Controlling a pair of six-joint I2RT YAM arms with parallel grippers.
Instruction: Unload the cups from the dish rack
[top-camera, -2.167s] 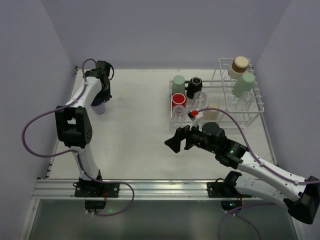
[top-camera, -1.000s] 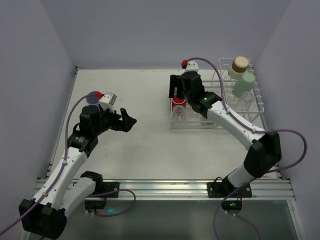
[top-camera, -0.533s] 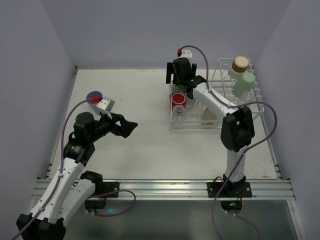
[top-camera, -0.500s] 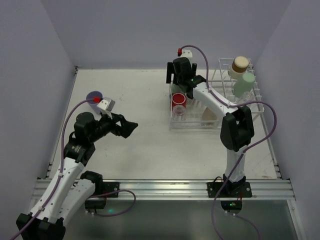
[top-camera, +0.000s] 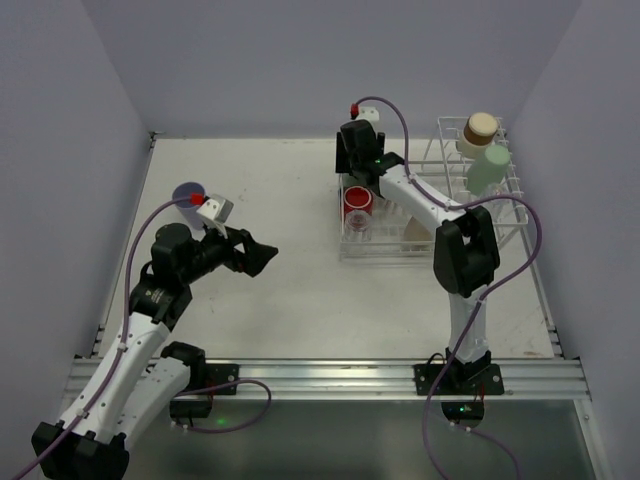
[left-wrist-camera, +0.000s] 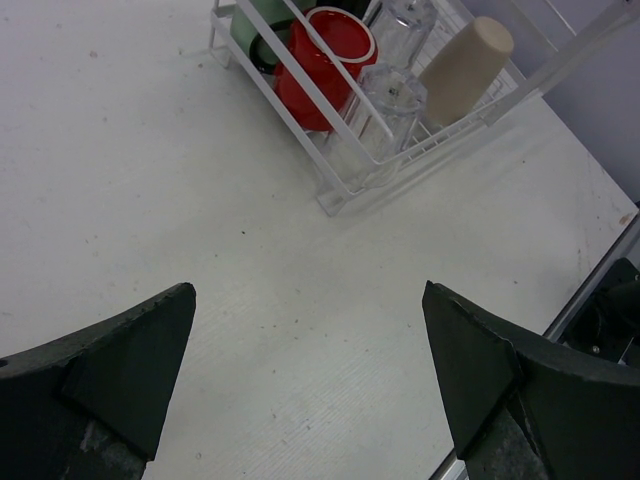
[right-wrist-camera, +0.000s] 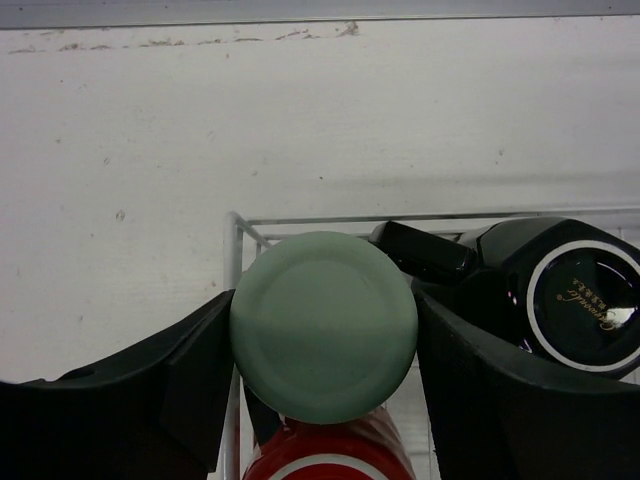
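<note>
The white dish rack (top-camera: 392, 256) stands at the right. My right gripper (top-camera: 357, 172) reaches into the back left corner of its low basket. In the right wrist view its fingers press both sides of an upturned pale green cup (right-wrist-camera: 323, 325), between a black mug (right-wrist-camera: 572, 297) and the red mug (right-wrist-camera: 330, 458). A clear glass (left-wrist-camera: 386, 103) and a beige cup (left-wrist-camera: 463, 68) lie in the basket too. A tan-topped cup (top-camera: 481, 126) and a pale green cup (top-camera: 487, 166) sit on the upright part. My left gripper (top-camera: 259, 258) hangs open over bare table, holding nothing.
A lavender tumbler (top-camera: 187, 192) stands on the table at the far left, behind my left arm. Purple walls close in the table on three sides. A metal rail (top-camera: 320, 378) runs along the near edge.
My right arm has swung up to the back left of the rack and its jaws have closed in on the pale green cup. My left arm pulled back from the lavender tumbler and turned toward the rack.
</note>
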